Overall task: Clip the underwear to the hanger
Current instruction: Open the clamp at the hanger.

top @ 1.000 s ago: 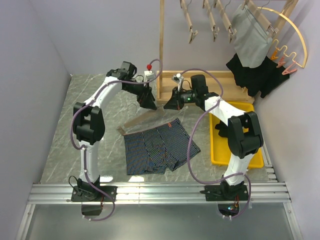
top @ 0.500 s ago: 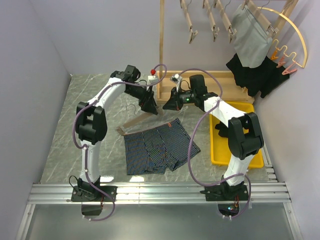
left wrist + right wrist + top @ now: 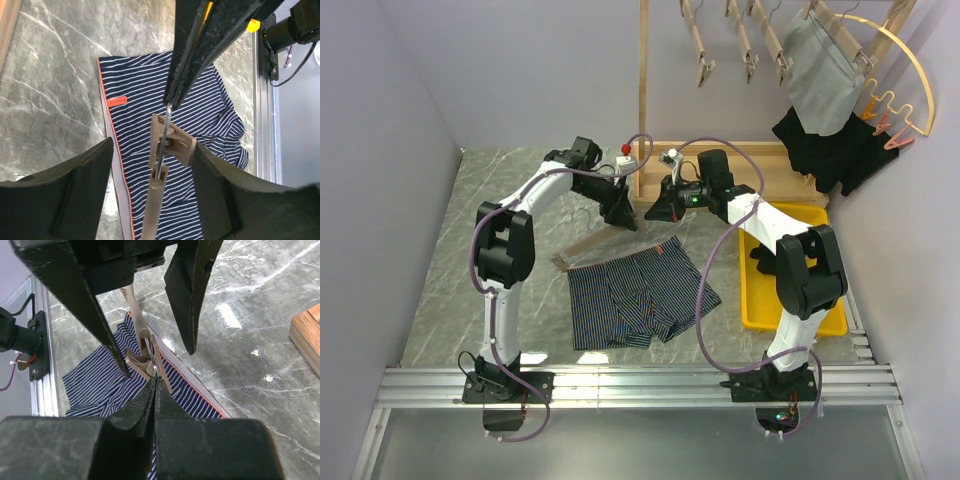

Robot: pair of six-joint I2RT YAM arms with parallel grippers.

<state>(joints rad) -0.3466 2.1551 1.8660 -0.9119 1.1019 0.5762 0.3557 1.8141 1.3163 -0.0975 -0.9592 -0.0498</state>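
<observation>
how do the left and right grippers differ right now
The left gripper is open; the right gripper is pinched shut. The left gripper's fingers stand either side of the wooden clip, while the right gripper's tips meet at the clip's metal wire. Both sit above the striped underwear, pointing at the same clip.

The hanger [image 3: 159, 172] runs off the lower edge

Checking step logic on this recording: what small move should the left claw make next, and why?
Probably close the left claw on the wooden clip to squeeze it open: its fingers straddle it without touching, the right claw is shut on the hanger metal, and the underwear lies beneath.
</observation>
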